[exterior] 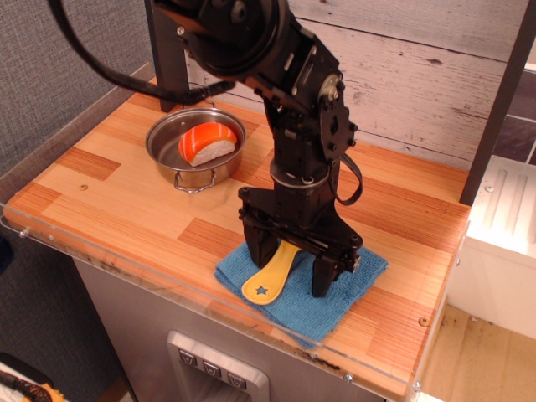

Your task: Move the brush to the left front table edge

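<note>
The yellow brush (270,276) lies on the blue folded cloth (335,300), its flat handle with the star mark pointing to the front left; its bristles are hidden under the arm. My gripper (290,270) is open and low over the cloth, one finger (257,249) left of the brush and the other (323,276) right of it, straddling the handle's upper part. The left front table edge (75,243) is striped wood with a clear acrylic rim strip, well to the left of the brush.
A small steel pot (195,147) holding an orange-and-white sushi toy (207,141) stands at the back left. A dark post (170,50) rises behind it. A white plank wall (419,75) backs the table. The acrylic rim (251,322) runs along the front.
</note>
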Controlling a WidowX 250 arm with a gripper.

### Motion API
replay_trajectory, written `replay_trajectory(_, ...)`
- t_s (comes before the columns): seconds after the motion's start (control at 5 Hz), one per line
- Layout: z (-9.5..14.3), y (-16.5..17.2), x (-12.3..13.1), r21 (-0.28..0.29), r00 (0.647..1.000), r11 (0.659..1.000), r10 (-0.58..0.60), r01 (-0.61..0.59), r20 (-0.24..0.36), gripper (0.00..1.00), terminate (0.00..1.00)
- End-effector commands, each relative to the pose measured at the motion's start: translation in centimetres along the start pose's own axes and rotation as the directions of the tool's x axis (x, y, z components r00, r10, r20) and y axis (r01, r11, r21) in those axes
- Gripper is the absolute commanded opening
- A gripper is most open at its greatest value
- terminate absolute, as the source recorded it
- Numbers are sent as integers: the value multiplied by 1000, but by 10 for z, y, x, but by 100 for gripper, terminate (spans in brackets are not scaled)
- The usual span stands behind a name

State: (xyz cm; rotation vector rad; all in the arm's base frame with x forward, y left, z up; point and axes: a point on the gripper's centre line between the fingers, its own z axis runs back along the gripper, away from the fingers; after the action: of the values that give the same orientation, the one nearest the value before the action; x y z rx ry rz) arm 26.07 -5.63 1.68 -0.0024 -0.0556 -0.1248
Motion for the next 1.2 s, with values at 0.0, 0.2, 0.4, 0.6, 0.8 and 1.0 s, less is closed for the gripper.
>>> replay_trajectory(0.0,14,2,3,19,999,1000,-12,11,50,100,0)
replay_trajectory(0.2,14,4,2,12,999,1000,-8,7,52,0,0)
replay_trajectory(0.4,14,4,1,10,999,1000,-10,9,45,0,0)
replay_trajectory(0.6,12,4,1,3,999,1000,-7,7,37,0,0)
replay_trajectory(0.8,16,5,2,-16,998,1000,-5,6,57,0,0)
replay_trajectory(1.0,20,3,5,-26,997,1000,-16,17,70,0,0)
